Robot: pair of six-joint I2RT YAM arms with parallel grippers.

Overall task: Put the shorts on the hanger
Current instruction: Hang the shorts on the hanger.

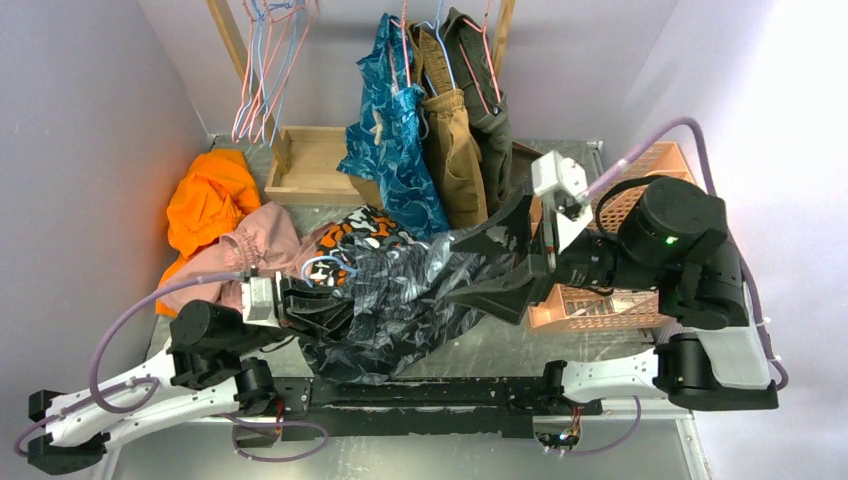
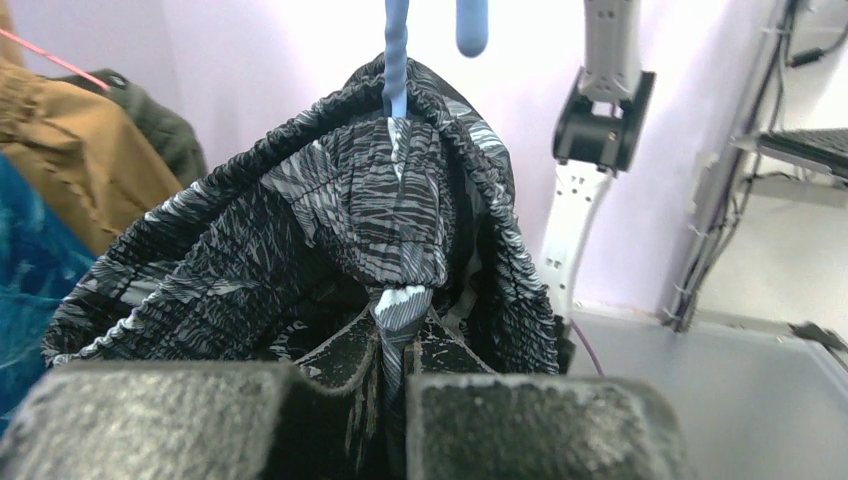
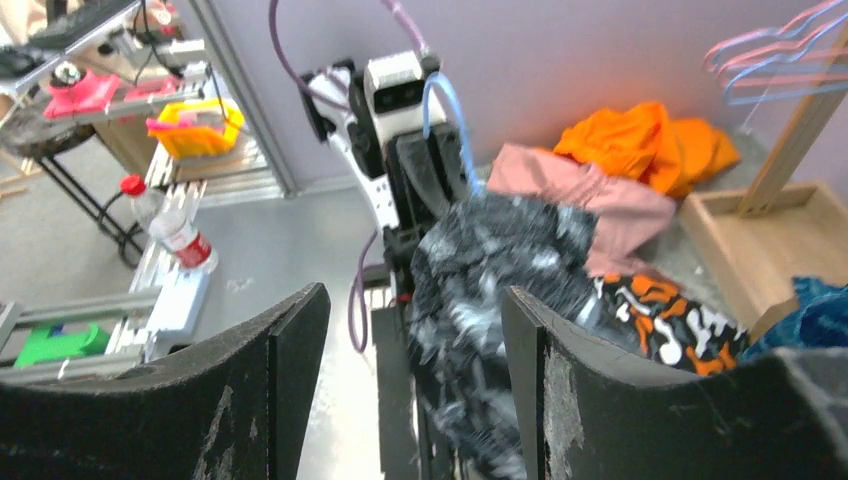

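Observation:
The dark shorts [image 1: 400, 305] with a grey streaky print hang bunched between the two arms above the table. In the left wrist view they drape [image 2: 300, 240] around the neck of the light-blue hanger [image 2: 396, 60]. The hanger's hook shows in the top view [image 1: 326, 268]. My left gripper [image 1: 330, 308] is shut on a fold of the shorts [image 2: 402, 335], just below the hanger neck. My right gripper [image 1: 455, 268] is open at the right end of the shorts. In the right wrist view its jaws [image 3: 415, 380] stand wide apart, with the blurred shorts [image 3: 490, 280] beyond them, near the right finger.
Black-orange-white shorts [image 1: 365, 230], a pink garment [image 1: 265, 240] and an orange garment [image 1: 210, 200] lie at the left. A wooden tray [image 1: 310, 165] sits behind them. Teal shorts [image 1: 395, 130] and tan and olive clothes hang at the back. An orange basket [image 1: 600, 300] is under the right arm.

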